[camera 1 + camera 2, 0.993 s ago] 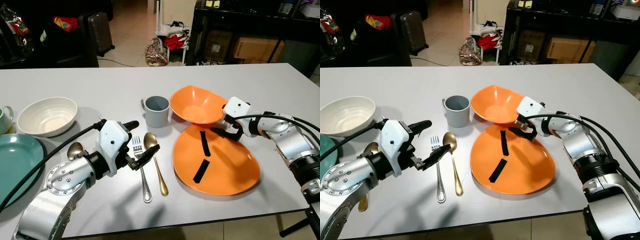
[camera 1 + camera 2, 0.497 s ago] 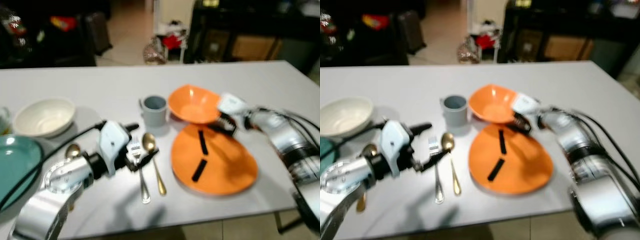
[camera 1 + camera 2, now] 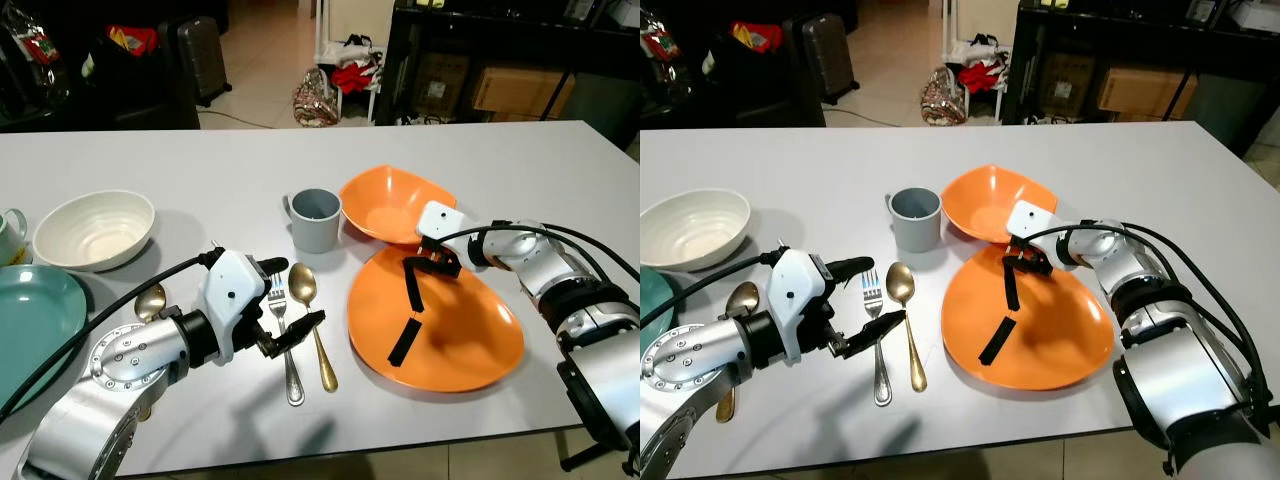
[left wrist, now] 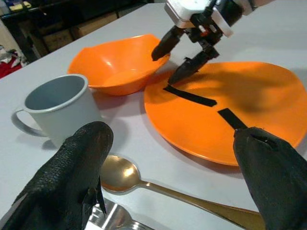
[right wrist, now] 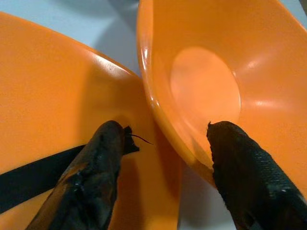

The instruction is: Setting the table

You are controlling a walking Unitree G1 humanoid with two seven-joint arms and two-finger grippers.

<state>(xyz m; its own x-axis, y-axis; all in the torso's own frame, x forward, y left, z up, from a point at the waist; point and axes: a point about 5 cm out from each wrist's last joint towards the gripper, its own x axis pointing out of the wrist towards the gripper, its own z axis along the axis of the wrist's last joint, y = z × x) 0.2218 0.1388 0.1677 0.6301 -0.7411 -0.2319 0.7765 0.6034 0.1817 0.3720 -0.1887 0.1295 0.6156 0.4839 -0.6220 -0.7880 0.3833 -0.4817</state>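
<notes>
Right gripper [image 3: 428, 260] at the orange bowl [image 3: 392, 207]
Its fingers straddle the bowl's rim over the orange plate [image 3: 440, 325], not clamped; left gripper [image 3: 288, 300] hovers spread above the fork [image 3: 284, 330].

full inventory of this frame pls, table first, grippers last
table: 1, pale grey, holds all below
orange plate: 1, two black strips on it, right of cutlery
orange bowl: 1, edge overlapping the plate's far rim
mug: 1, grey, left of orange bowl
white bowl: 1, far left
teal plate: 1, left edge
white cup: 1, left edge, cut off
fork: 1, silver, centre front
gold spoons: 2, one beside fork, one under left arm
left gripper: jaws open over fork
right gripper: jaws open astride orange bowl's rim
</notes>
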